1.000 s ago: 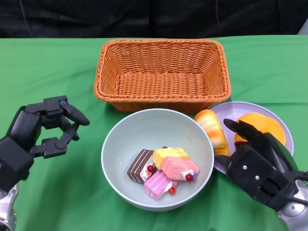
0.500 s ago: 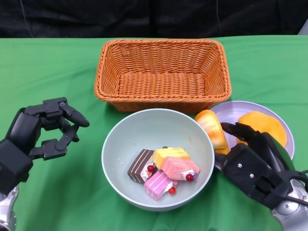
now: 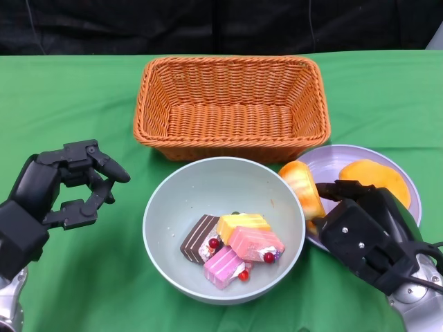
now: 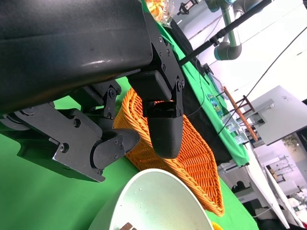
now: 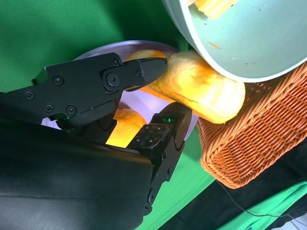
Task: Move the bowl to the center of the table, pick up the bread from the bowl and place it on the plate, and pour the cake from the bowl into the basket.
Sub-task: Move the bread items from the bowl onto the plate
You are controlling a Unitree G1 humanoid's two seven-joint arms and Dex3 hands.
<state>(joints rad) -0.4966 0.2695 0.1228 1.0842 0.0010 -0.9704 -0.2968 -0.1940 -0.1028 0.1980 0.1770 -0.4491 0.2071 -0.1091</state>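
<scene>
Beside the bowl (image 3: 223, 228), the bread roll (image 3: 302, 189) is pinched by the right robot hand (image 3: 360, 232) over the plate (image 3: 339, 160) edge — tumbling off is risked if released early; left robot hand (image 3: 59, 194) half-curled, empty.

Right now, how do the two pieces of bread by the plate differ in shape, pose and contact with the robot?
The long bread is a pale loaf, propped on the plate rim against the bowl; the round bread is flatter, deeper orange, lying wholly on the plate. The right hand has its fingers around the long bread; the round bread lies untouched. Both are out of the bowl.
</scene>
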